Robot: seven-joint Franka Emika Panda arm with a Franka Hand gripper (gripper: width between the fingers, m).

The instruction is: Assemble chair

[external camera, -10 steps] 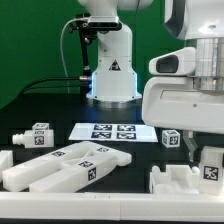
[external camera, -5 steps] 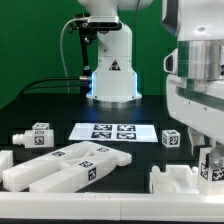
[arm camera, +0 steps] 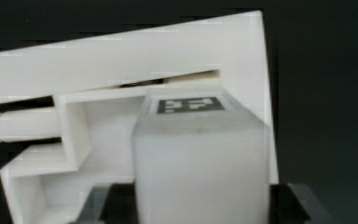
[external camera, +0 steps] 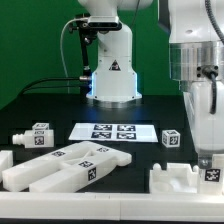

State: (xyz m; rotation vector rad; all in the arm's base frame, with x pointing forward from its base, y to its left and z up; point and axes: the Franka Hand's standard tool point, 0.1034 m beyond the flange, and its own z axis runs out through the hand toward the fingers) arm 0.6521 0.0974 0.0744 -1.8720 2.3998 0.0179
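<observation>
My gripper (external camera: 209,160) hangs straight down at the exterior view's right, over a white blocky chair part (external camera: 178,181) near the front edge. It is shut on a white tagged chair leg (external camera: 211,173), which stands upright against that part. In the wrist view the leg (arm camera: 197,160) fills the gap of the gripper (arm camera: 197,208), and a dark finger (arm camera: 115,206) presses on each side. The stepped white part (arm camera: 131,75) lies left of the leg. The leg's lower end is hidden.
Two long white bars (external camera: 62,166) lie at the front left, with a pegged tagged leg (external camera: 34,135) behind them. The marker board (external camera: 115,131) lies mid-table. A small tagged block (external camera: 171,138) stands right of it. The robot base (external camera: 110,70) is at the back.
The hand has turned about its upright axis, so its bulky body has swung out of the foreground. The held leg has stayed at the same spot and sunk slightly.
</observation>
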